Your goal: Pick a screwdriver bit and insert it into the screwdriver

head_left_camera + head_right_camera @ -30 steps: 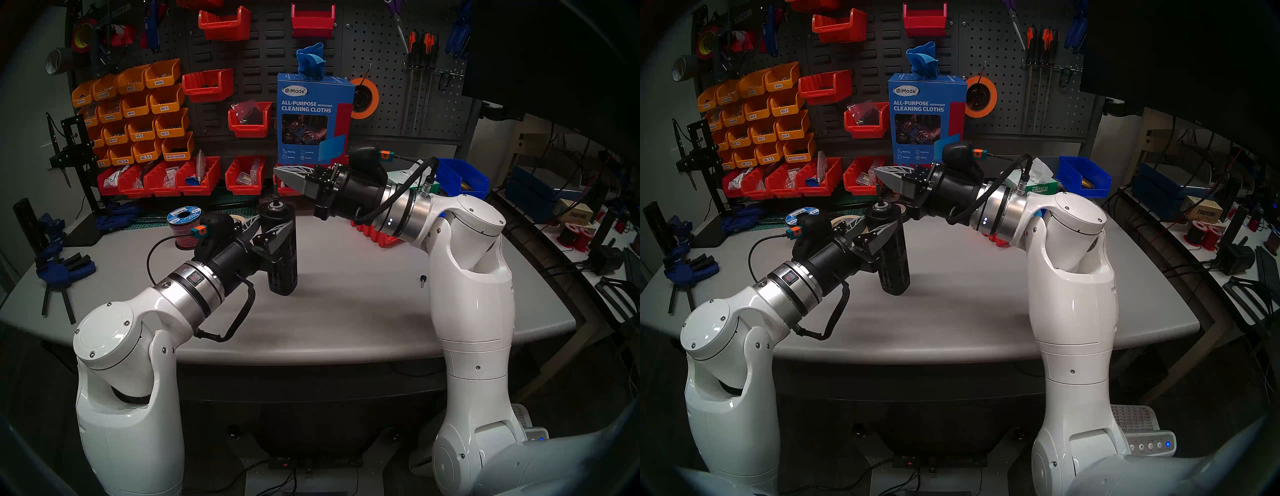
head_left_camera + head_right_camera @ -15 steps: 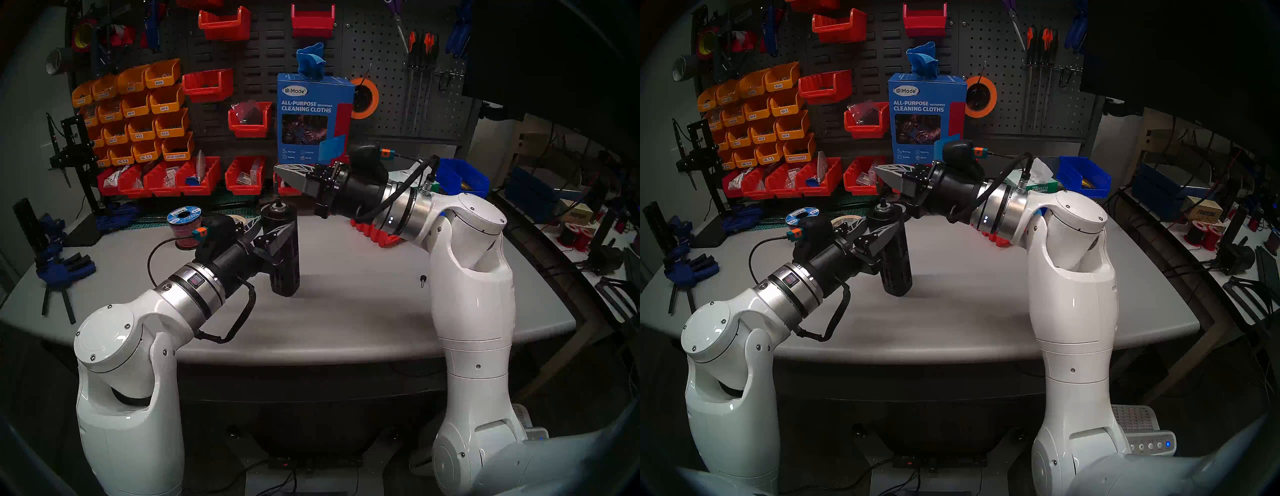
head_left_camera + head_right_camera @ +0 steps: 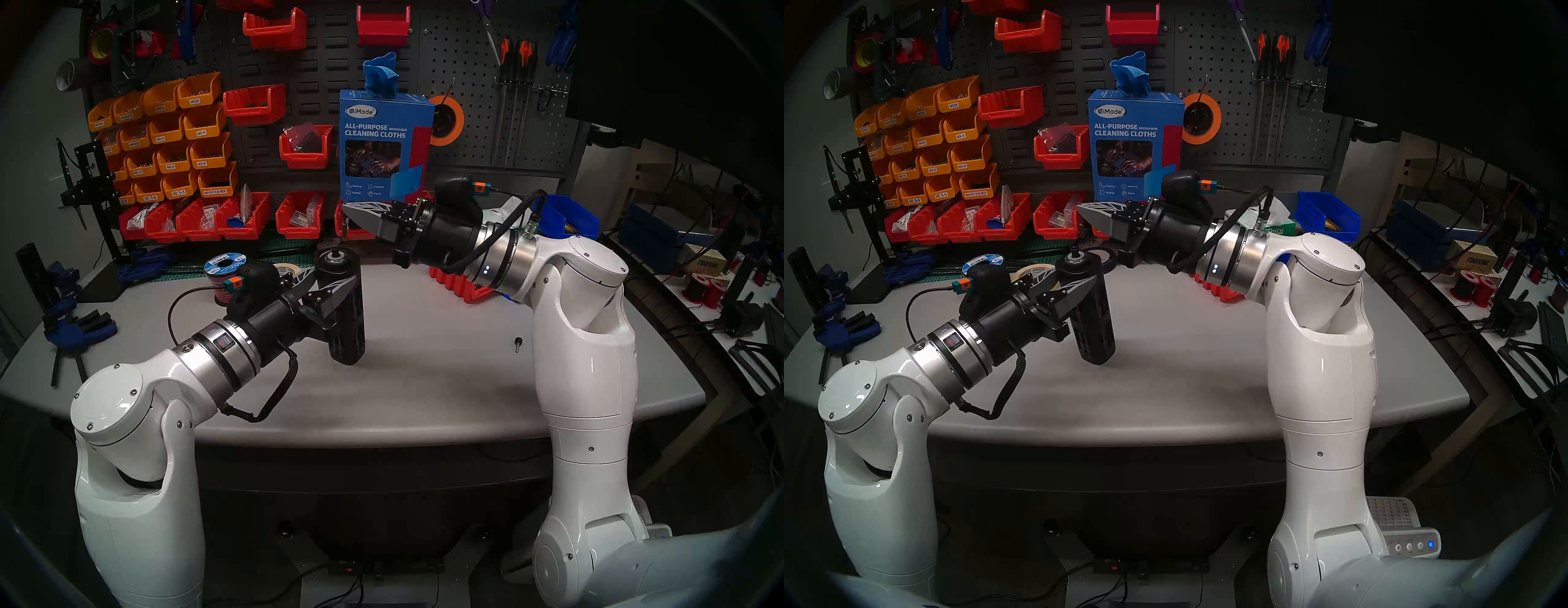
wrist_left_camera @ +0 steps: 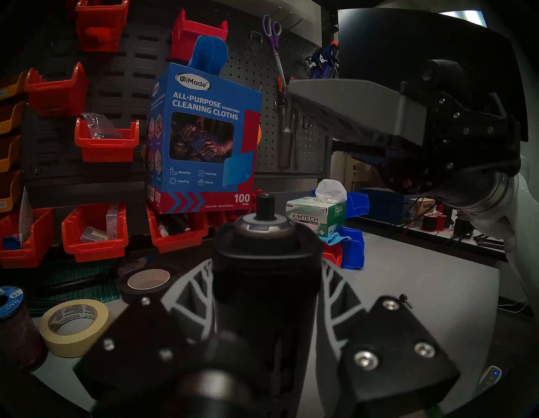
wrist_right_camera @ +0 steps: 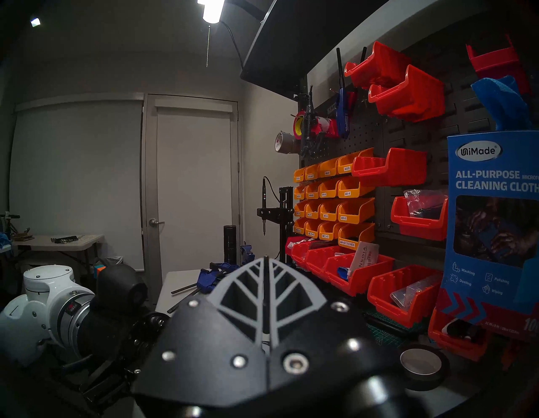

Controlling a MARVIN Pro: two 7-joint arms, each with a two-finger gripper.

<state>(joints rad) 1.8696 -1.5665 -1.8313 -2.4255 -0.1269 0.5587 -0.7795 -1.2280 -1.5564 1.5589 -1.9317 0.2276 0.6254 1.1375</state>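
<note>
**Booth:** What's in your left claw (image 3: 337,278)?

**Robot:** The screwdriver (image 3: 348,322), a matte black cylinder with long slots down its side. My two grey fingers are clamped on its upper half, one on each side, and it stands nearly upright, leaning a touch. Whether its foot touches the grey counter (image 3: 424,382) I cannot tell.

**Booth:** And the right claw (image 3: 348,211)?

**Robot:** It sits level, pointing across towards my left, fingers pressed together on the thin, dark metal screwdriver bit (image 3: 345,227). The bit hangs straight down from the fingertips, in front of the red bins.

**Booth:** Is the bit in yet?

**Robot:** No. The silver-ringed socket (image 4: 264,204) on top of the screwdriver is bare. From my left wrist, the bit hangs higher than the socket and off to its right, clear of it.

**Booth:** Anything else on the counter?

**Robot:** A short pin with a round black head (image 3: 517,343) lies by my right arm, well apart from the screwdriver. Behind my right claw stands the tall blue carton of cleaning cloths (image 3: 382,144).
</note>
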